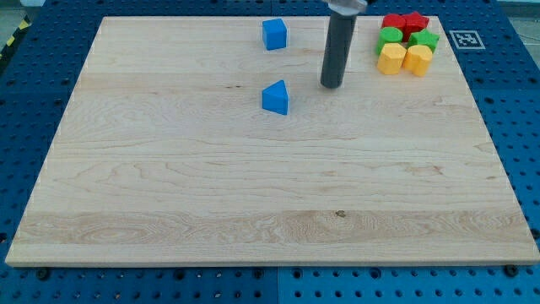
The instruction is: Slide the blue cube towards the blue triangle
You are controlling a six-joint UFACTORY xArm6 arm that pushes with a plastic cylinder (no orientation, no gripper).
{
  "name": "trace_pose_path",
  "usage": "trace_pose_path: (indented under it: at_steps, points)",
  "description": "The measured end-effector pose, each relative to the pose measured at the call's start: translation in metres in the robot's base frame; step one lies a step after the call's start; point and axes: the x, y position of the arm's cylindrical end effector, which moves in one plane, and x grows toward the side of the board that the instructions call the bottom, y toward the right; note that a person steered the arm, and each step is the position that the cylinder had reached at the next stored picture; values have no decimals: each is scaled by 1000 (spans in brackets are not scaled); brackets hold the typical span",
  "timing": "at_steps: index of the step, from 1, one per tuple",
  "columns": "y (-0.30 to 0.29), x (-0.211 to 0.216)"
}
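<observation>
The blue cube [274,34] sits near the top edge of the wooden board [211,186], a little left of centre. The blue triangle [275,98] lies below it, with a clear gap between the two. My tip [331,85] rests on the board to the right of the blue triangle and below-right of the blue cube, touching neither.
A cluster of blocks sits at the board's top right: two red blocks [404,23], two green blocks [407,38] and two yellow blocks [404,59]. A black-and-white marker tag [466,39] lies just off the board's right corner.
</observation>
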Motion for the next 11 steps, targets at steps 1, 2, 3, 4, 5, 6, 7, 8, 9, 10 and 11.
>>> trace_pose_path:
  at_steps: [1, 2, 3, 4, 5, 6, 7, 8, 9, 10, 11]
  points:
    - [-2, -29]
    - [-6, -52]
    - [-28, -84]
    - [-52, -105]
    - [-83, -123]
    - [-97, -130]
    - [-113, -127]
    - [-113, -104]
    - [-113, -96]
    - [-113, -95]
    - [-108, -85]
